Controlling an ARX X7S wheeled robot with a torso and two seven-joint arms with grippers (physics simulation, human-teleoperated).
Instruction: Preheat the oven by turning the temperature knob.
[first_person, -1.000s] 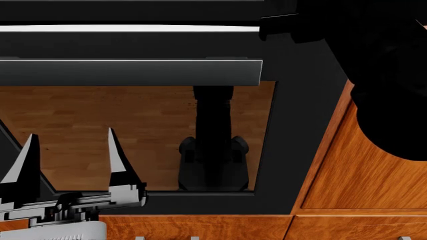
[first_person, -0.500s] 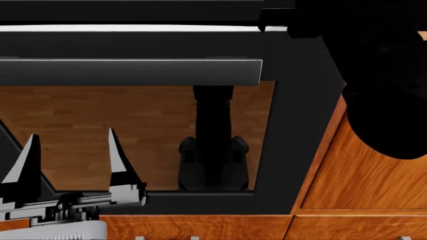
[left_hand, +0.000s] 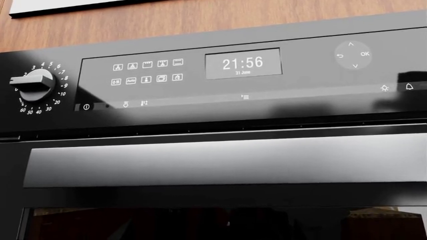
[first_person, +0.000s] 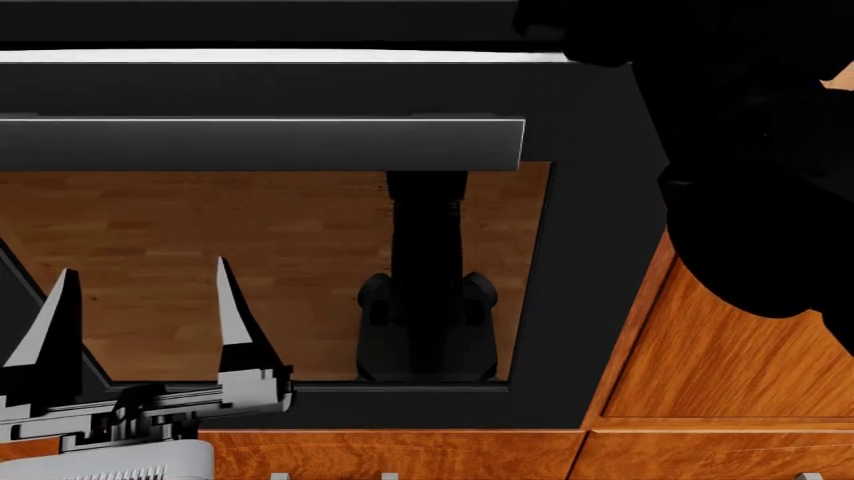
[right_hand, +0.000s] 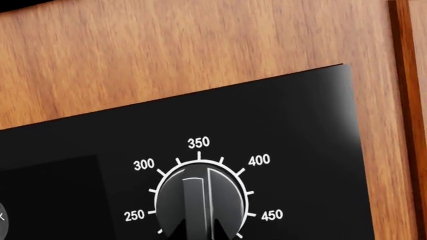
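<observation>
The oven (first_person: 587, 250) fills the head view, with its dark glass window (first_person: 200, 240) and grey bar handle (first_person: 267, 145). The temperature knob (right_hand: 200, 197) shows in the right wrist view, ringed by marks from 250 to 450, with its ridge pointing near 350. My right gripper (right_hand: 200, 232) is open, and its two dark tips flank the knob's ridge. In the head view the right arm (first_person: 747, 150) is a black shape at the upper right. My left gripper (first_person: 140, 300) is open and empty in front of the window's lower left.
Reddish wooden cabinet fronts (first_person: 721, 370) stand to the oven's right, with drawers (first_person: 400, 455) below. The left wrist view shows the control panel (left_hand: 300, 95) with a clock display (left_hand: 242, 63), a timer knob (left_hand: 33, 84) and the handle (left_hand: 227, 160).
The right arm's black shape has moved up and to the left in the head view. The left gripper has not moved.
</observation>
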